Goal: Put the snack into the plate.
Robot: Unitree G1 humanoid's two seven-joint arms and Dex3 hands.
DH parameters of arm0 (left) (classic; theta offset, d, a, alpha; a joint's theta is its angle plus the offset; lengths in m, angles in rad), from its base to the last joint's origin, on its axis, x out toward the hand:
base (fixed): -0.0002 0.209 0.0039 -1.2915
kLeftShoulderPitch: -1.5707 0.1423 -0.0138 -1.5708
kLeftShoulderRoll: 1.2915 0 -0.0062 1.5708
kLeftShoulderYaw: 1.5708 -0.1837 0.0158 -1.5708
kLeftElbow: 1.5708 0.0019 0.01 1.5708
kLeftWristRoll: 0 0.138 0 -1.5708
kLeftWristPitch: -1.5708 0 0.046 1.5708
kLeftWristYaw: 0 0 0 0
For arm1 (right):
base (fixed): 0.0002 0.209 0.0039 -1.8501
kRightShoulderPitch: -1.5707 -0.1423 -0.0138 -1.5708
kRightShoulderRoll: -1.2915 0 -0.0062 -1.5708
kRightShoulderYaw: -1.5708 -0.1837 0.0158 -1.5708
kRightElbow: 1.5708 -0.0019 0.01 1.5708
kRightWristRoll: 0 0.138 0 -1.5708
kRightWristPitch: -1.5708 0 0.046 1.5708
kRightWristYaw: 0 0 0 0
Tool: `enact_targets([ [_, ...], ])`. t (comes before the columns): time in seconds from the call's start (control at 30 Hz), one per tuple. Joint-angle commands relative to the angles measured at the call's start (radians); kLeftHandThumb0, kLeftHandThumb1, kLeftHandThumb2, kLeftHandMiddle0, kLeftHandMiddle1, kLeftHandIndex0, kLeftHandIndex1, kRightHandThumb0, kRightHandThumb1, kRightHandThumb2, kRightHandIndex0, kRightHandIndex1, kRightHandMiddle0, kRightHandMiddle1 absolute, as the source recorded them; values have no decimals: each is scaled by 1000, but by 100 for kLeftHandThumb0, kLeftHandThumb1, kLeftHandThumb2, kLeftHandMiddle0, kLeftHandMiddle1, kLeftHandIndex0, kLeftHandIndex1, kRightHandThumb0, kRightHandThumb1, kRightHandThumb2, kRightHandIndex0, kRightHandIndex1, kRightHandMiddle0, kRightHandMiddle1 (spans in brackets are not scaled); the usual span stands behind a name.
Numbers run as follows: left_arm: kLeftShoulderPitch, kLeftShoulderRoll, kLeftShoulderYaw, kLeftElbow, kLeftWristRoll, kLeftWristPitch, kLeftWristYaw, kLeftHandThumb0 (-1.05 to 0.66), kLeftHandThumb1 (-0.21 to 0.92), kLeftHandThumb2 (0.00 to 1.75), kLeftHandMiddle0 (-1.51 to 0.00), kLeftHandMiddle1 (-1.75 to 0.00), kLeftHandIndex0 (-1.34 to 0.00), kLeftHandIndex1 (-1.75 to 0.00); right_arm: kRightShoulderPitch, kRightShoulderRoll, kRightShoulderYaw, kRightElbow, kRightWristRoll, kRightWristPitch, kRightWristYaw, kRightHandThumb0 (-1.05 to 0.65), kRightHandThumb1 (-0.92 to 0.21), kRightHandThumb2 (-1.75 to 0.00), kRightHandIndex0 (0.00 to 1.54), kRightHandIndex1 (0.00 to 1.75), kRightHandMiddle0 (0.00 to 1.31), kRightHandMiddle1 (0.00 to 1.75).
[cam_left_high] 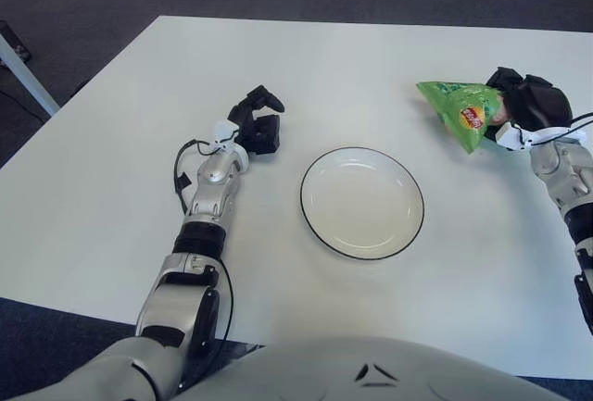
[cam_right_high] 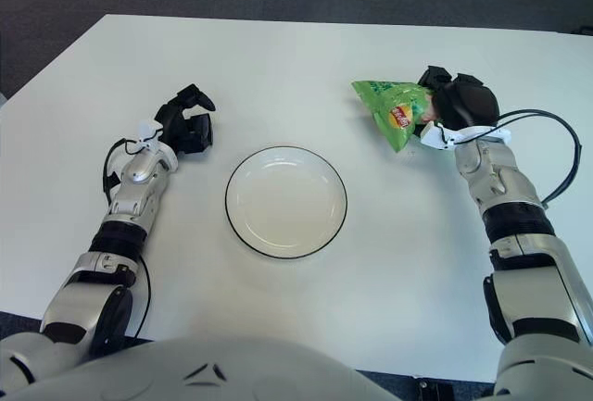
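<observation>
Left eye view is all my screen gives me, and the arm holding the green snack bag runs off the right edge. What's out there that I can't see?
Observer: The right eye view shows the whole right arm. From the right hand, shut on the snack bag, it runs down to the picture's bottom edge.
Operator: Is anything hanging off that arm?
Observer: Yes. A black cable loops out from the wrist on the arm's right side and bends in toward the forearm.
Operator: And is there any table beyond the arm?
Observer: Yes, the white table carries on to the right of the arm. The left hand holds nothing and shows left of the plate.
</observation>
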Motion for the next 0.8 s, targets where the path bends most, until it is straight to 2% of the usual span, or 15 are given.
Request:
enact_targets([
  [0.0, 71, -20, -2, 39, 7, 6, 11, -44, 43, 117, -109, -175, -52, -175, 41, 18, -25, -78, 26, 17, 25, 0, -5, -158, 84, 162, 59, 175],
  [0.23, 68, -21, -3, 44, 12, 1, 17, -44, 43, 117, -109, -175, -52, -175, 88, 31, -93, -265, 72, 69, 83, 0, -7, -158, 81, 168, 57, 175],
  [0.47, 67, -25, -6, 36, 23, 12, 40, -44, 43, 118, -111, -175, -52, -175, 123, 95, -158, -507, 156, 166, 186, 0, -7, -161, 79, 174, 58, 175],
  [0.6, 67, -26, -7, 31, 23, 20, 44, -44, 42, 118, -110, -175, -53, -175, 130, 122, -177, -585, 178, 215, 235, 0, -5, -162, 79, 174, 59, 175],
  [0.77, 66, -23, -9, 31, 22, 29, 39, -44, 42, 118, -109, -175, -53, -175, 126, 144, -178, -646, 176, 212, 264, 0, -2, -166, 82, 175, 61, 175],
])
